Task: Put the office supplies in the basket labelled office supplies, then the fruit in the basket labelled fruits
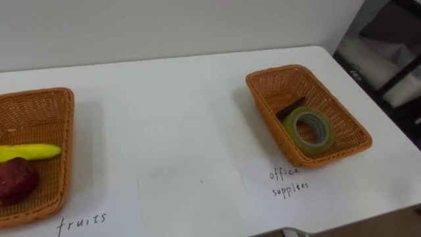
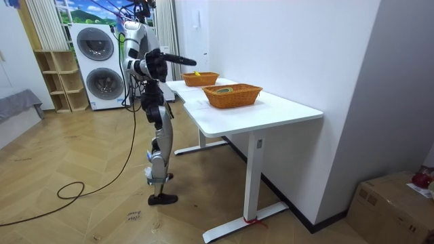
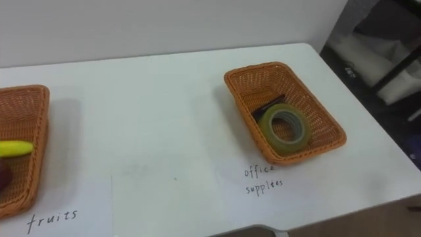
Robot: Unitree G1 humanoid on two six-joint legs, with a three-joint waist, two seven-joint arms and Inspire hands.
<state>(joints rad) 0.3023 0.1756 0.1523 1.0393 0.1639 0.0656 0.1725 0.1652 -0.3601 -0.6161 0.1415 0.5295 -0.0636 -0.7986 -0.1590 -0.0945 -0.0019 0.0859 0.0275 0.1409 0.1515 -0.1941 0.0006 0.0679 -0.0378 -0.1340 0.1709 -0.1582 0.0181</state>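
Looking down on the white table & it's tidy. The left wicker basket, woven orange-brown, w/ a handwritten paper label in front, holds a long yellow banana lying flat. A dark red round fruit sits just beside it, on the robot's side. Well apart on the other side is the right wicker basket, same orange-brown weave, w/ its own handwritten label in front. In it a yellowish-green tape roll leans toward the near wall, & a small black flat item lies behind it, touching. Can't tell what that item is, prob. a clip or similar. Betw. the two baskets lies bare white tabletop, nothing loose on it. Room view: the robot stands at the table's long side, facing it, right hand held out level over the near edge. It's too small there to tell whether the fingers are apart or curled, or whether it carries anything. My read: sorting's at the tail end, poss. done, fruit w/ fruit, supplies w/ supplies. Next move, I'd say: scan the tabletop for a stray. If there's none, draw the arm back clear w/o clipping a basket rim.
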